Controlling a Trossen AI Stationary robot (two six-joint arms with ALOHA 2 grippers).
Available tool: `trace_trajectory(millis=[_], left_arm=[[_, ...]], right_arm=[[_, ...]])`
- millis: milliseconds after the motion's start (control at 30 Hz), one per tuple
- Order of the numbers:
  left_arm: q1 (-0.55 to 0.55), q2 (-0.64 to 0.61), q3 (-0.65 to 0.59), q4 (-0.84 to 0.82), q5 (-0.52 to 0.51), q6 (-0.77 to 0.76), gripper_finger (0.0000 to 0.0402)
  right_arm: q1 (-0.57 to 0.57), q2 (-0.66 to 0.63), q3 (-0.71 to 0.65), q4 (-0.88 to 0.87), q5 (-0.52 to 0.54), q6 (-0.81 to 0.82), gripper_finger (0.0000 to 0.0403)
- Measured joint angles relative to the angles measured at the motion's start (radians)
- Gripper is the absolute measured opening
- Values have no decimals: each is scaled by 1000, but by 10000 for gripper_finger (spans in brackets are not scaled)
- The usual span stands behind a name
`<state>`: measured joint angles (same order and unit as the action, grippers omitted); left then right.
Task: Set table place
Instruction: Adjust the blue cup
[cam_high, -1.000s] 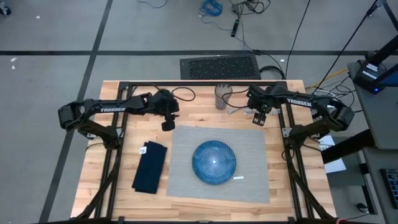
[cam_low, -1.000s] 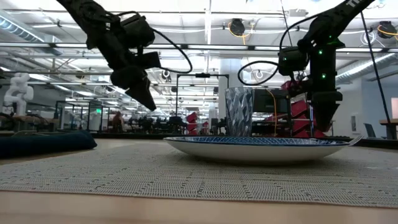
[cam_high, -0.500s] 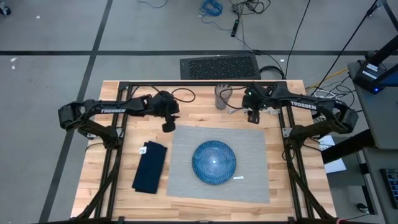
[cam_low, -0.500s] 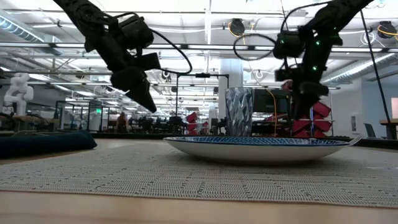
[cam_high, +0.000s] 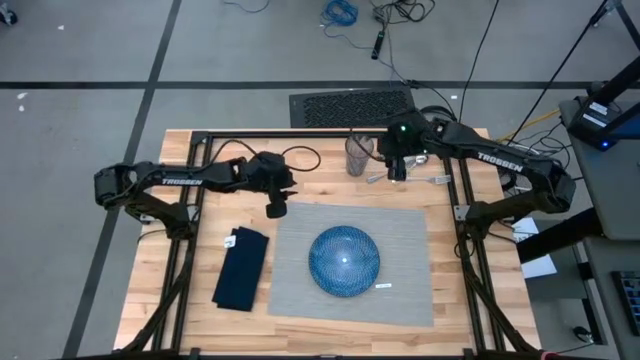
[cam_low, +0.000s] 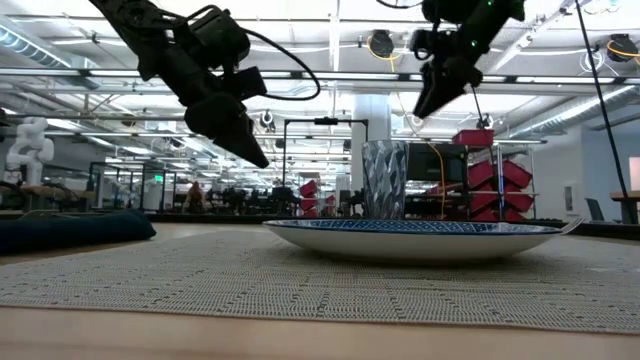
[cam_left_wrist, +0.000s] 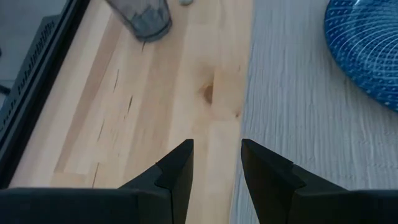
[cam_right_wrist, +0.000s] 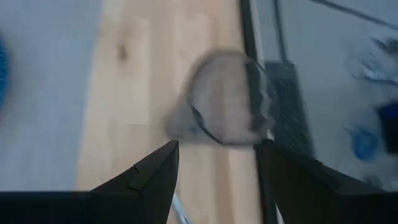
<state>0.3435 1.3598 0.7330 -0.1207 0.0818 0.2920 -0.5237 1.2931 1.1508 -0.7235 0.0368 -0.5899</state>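
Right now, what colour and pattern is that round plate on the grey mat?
Blue, with a fine pale mesh-like pattern; the plate shows best in the high view.

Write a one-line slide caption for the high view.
Blue plate on grey placemat; right tool open beside the glass.

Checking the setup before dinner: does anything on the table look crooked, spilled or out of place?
The cutlery lies loose on bare wood by the far edge, off the grey placemat, and the navy napkin sits slightly askew beside the placemat. The glass stands upright; nothing has spilled.
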Motion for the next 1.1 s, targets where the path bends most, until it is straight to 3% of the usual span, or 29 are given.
trace_trajectory(millis=[167,300,700,933,1033,1100], left_arm=[[-20,0,0,16,0,0,121],[-27,0,0,16,0,-6,121],[-44,0,0,7,1,-25,121],[-44,0,0,7,0,-24,121],[-43,0,0,7,0,-24,121],[-44,0,0,7,0,-24,121]], right_arm=[[-1,82,17,-8,-117,-34,205],[7,166,19,23,-61,-114,186],[-1,295,152,-25,-97,-156,172],[-14,371,161,-33,-90,-163,167],[-12,387,161,-14,-90,-194,137],[-12,388,161,9,-92,-220,94]])
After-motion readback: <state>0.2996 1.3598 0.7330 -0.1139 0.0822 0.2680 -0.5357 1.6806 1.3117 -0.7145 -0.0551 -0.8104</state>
